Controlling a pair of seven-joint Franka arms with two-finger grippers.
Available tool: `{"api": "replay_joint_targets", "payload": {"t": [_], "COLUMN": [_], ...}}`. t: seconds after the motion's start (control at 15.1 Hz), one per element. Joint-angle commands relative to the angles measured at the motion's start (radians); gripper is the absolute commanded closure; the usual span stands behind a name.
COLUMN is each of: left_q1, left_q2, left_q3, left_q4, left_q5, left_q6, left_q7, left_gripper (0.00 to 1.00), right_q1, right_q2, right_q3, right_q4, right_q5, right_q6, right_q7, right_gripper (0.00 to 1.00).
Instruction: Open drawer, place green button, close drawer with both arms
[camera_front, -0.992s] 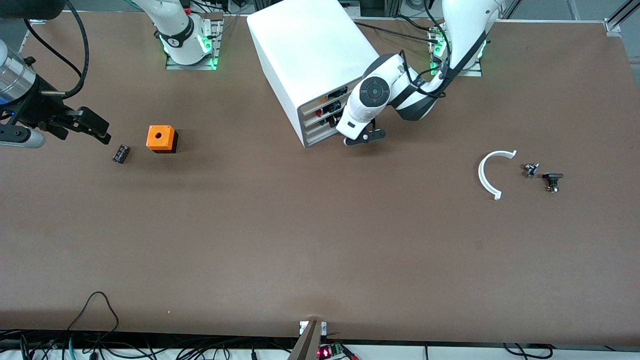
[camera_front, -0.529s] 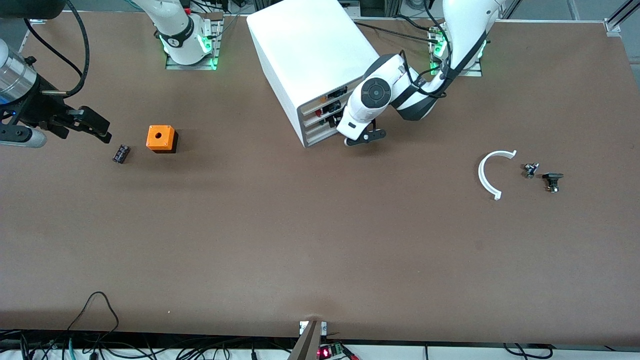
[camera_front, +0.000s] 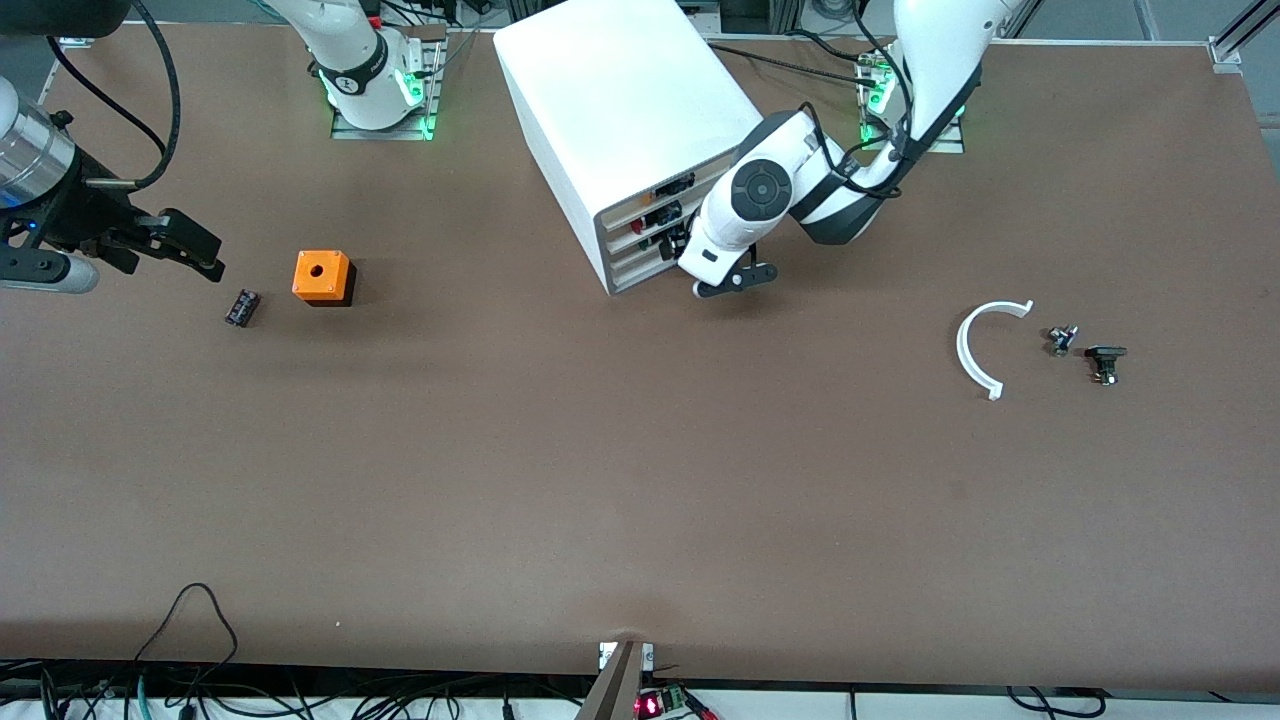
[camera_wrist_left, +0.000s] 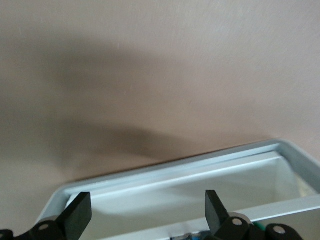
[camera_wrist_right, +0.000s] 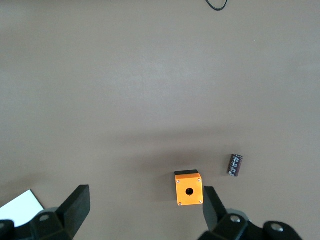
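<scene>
The left gripper (camera_front: 722, 283), jaws spread wide and empty, is at the cabinet's (camera_front: 620, 110) drawer (camera_wrist_left: 190, 175) front; it is moving away from the cabinet. The right gripper (camera_front: 180, 245) waits open over the table.

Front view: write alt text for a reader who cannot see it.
The left gripper, open, is at the front of a white cabinet of stacked drawers. The right gripper, open, hangs near an orange cube and a small dark cylinder. Toward the left arm's end of the brown table lie a white arc and two small dark parts.
</scene>
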Motion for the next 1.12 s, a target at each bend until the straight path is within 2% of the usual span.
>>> {"api": "replay_joint_targets", "payload": {"t": [0.0,0.2,0.4,0.6,0.79,1.06], "left_q1": [0.084,0.132,0.161,0.200,0.267,0.344], "left_q2": [-0.031,-0.045,-0.043,-0.045,-0.046,-0.049], "left_q3": [-0.015,-0.010,-0.013,-0.007,-0.010,-0.016], "left_q4": [0.035,0.161,0.333,0.433,0.541,0.645], "left_q5": [-0.004,0.022,0.184,0.199,0.248,0.249], "left_q6": [-0.059,-0.247,-0.470,-0.557,-0.655,-0.737], "left_q7": [0.123,0.189,0.224,0.301,0.476,0.646], "left_gripper": [0.00,0.00,0.00,0.00,0.00,0.00], "right_q1": [-0.017,-0.018,-0.018,-0.018,-0.020,-0.021], "right_q2": [-0.003,-0.002,-0.003,-0.002,0.000,0.008], "right_q3": [0.016,0.014,0.014,0.014,0.014,0.013], "right_q4": [0.025,0.025,0.027,0.027,0.040,0.054], "right_q5": [-0.004,-0.004,-0.003,-0.004,-0.003,-0.001], "right_q6": [-0.021,-0.021,-0.021,-0.023,-0.076,-0.104], "right_q7": [-0.021,-0.021,-0.016,-0.019,-0.033,-0.100], "right_gripper": [0.00,0.00,0.00,0.00,0.00,0.00]}}
